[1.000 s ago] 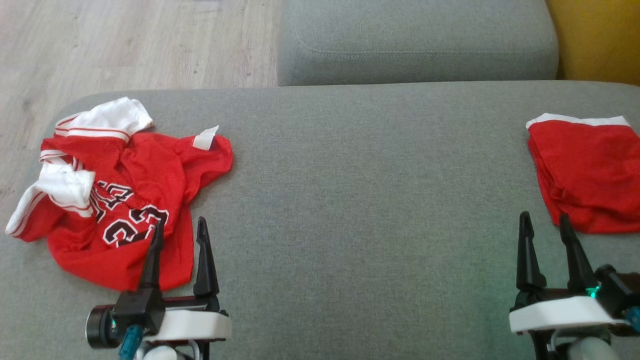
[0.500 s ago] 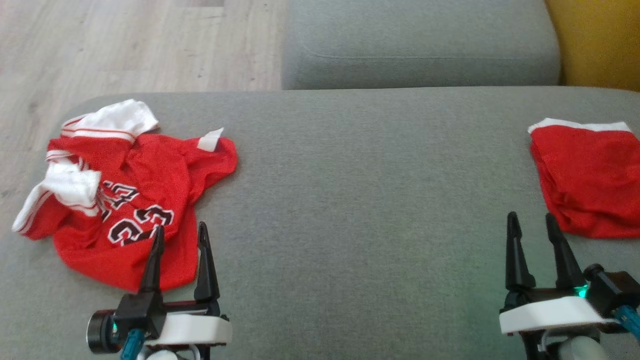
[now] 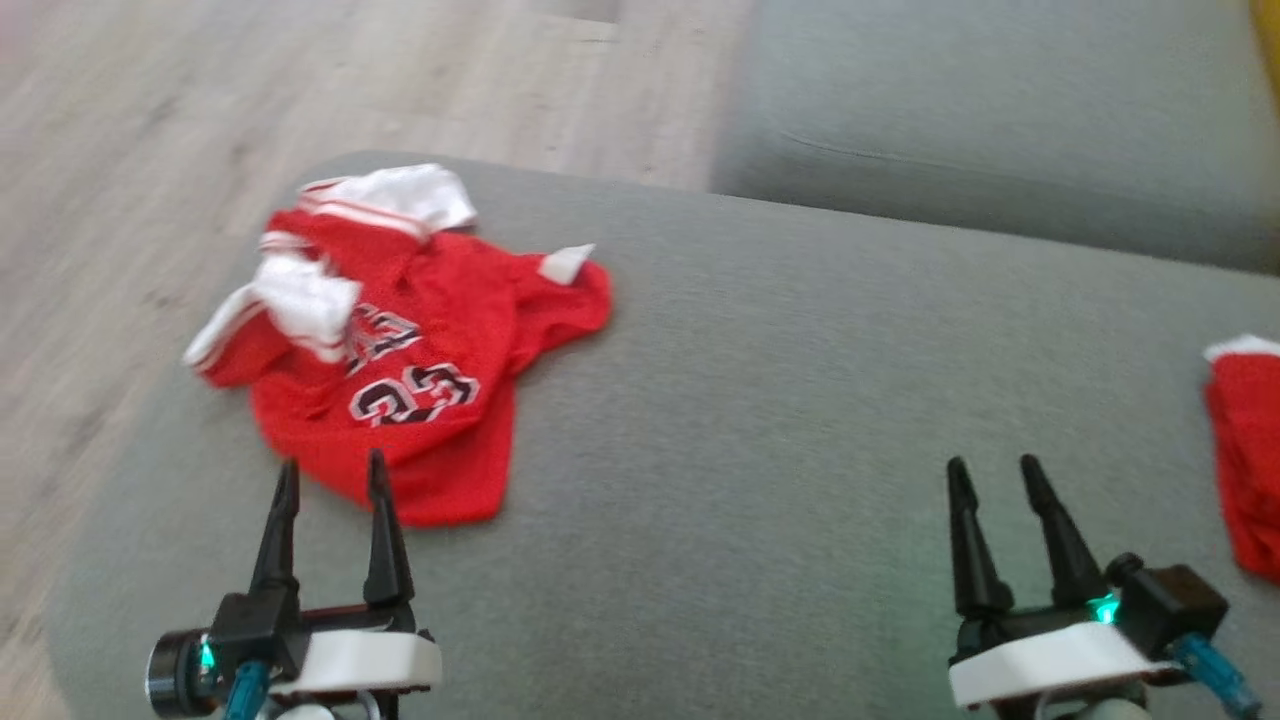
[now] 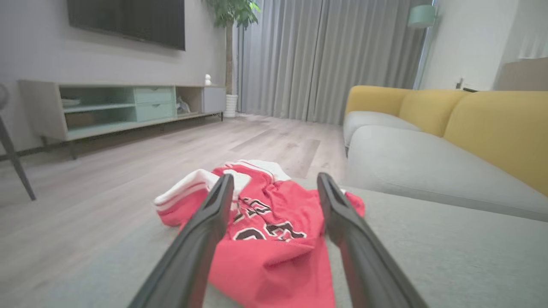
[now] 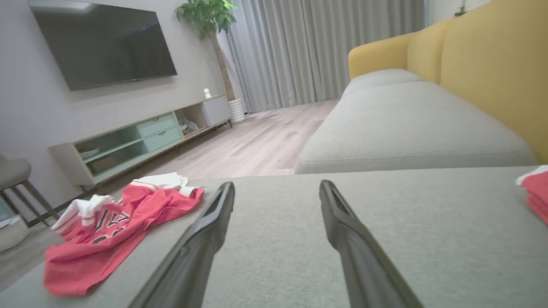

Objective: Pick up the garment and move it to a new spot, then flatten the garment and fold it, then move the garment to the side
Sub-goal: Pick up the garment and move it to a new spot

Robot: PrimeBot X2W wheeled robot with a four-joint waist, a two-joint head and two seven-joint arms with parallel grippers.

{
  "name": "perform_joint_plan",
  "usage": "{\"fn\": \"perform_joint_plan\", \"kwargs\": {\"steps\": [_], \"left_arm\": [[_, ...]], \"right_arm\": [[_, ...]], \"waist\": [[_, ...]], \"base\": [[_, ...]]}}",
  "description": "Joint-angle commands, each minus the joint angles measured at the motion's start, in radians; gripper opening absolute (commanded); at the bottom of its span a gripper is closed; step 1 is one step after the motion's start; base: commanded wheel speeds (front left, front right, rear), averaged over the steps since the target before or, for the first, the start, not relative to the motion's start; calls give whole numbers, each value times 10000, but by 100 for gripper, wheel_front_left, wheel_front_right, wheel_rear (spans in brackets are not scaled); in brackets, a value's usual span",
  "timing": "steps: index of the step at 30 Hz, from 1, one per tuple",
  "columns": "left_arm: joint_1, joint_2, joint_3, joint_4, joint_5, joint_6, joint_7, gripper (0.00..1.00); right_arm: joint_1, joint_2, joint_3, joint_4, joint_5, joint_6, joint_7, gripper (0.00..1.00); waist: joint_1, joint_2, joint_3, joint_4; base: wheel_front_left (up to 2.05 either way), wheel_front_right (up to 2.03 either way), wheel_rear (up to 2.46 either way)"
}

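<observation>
the head view has swung to the robot's left in the last second, so the crumpled red jersey (image 3: 400, 350) now sits nearer the picture's middle and a folded red cloth (image 3: 1245, 450) slips to the right edge; the camera turned, the clothes did not, likely lining up the first pickup. the jersey lies heaped and untouched near the left end of the grey seat (image 3: 750, 420). both arms reach low and forward: the left gripper (image 3: 332, 462) wide and empty just short of the jersey's hem, the right gripper (image 3: 992, 463) wide and empty over bare seat.
</observation>
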Motion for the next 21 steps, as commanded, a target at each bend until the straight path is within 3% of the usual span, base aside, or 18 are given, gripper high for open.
{"fn": "perform_joint_plan", "kwargs": {"steps": [1, 7, 14, 21], "left_arm": [[-213, 29, 415, -313, 159, -39, -80, 100], [-135, 29, 559, -277, 255, -172, -80, 100], [-272, 80, 464, -158, 573, -317, -80, 100], [-1835, 413, -204, 1129, 760, -1409, 169, 100]], "right_arm": [[-217, -51, 374, -308, 70, 67, -108, 100], [-54, -51, 872, -204, 249, 67, -108, 100], [-106, -51, 1077, -191, 307, 67, -108, 100], [-457, -51, 927, -141, 138, 67, -108, 100]], "waist": [[0, 0, -116, 608], [0, 0, -208, 1230], [0, 0, -9, 1342], [0, 0, 752, 847]], "base": [[0, 0, 0], [0, 0, 0], [0, 0, 0], [0, 0, 0]]}}
